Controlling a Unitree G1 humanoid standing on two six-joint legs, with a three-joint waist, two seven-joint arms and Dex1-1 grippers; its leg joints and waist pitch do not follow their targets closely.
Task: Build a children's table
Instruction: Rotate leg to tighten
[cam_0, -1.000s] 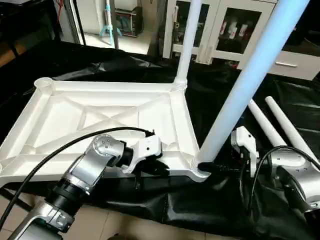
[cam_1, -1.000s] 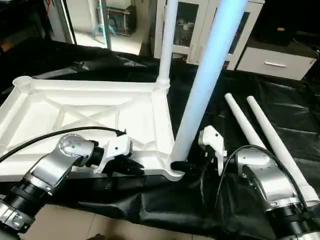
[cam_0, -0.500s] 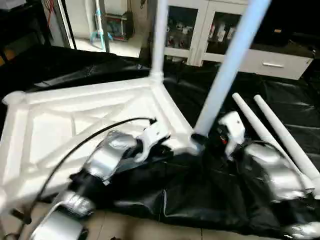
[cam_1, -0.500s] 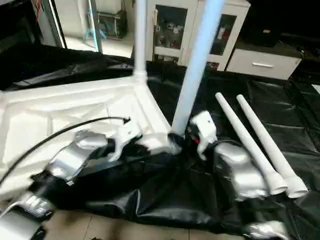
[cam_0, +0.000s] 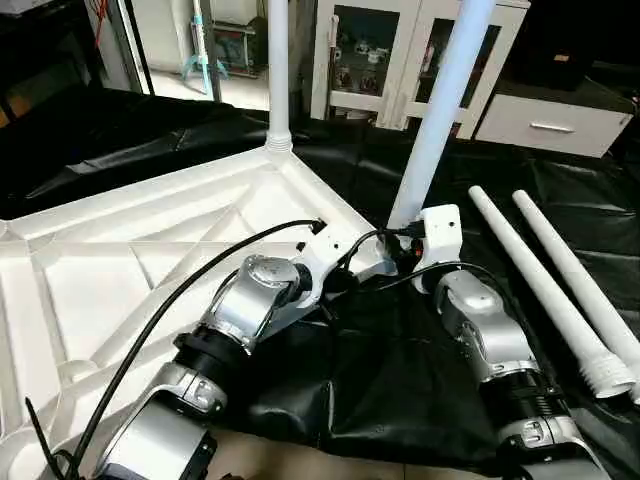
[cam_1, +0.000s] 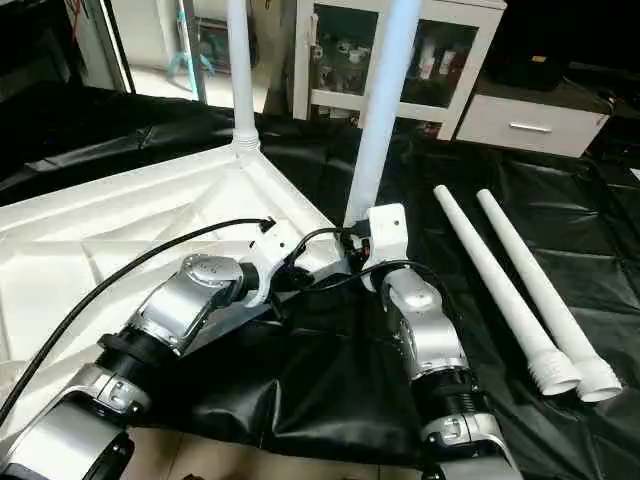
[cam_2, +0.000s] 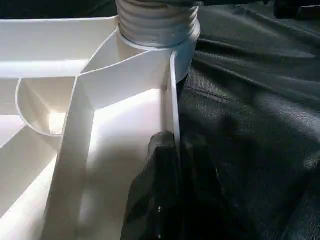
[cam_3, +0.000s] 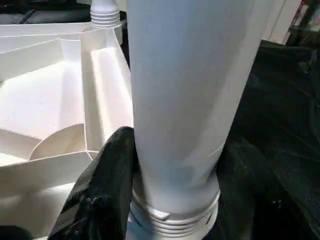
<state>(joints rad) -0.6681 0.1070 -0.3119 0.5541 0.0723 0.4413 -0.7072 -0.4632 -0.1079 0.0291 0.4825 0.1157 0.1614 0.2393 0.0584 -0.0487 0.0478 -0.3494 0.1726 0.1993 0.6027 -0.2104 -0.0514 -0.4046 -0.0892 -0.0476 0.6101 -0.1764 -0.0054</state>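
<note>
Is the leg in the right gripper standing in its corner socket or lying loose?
Standing: the leg rises upright from the corner socket.

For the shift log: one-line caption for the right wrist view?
Right gripper clasps the base of an upright table leg seated in the tabletop's corner socket.

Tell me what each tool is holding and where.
Left tool pinches the table top's edge wall near the corner socket. Right tool grips the standing leg just above its threaded base.

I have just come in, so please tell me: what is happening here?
A robot is building a children's table. The tabletop lies upside down on black sheeting. The left claw pinches its rim; the right claw grips a leg standing in a corner socket. Another leg stands fitted, and two legs lie aside.
</note>
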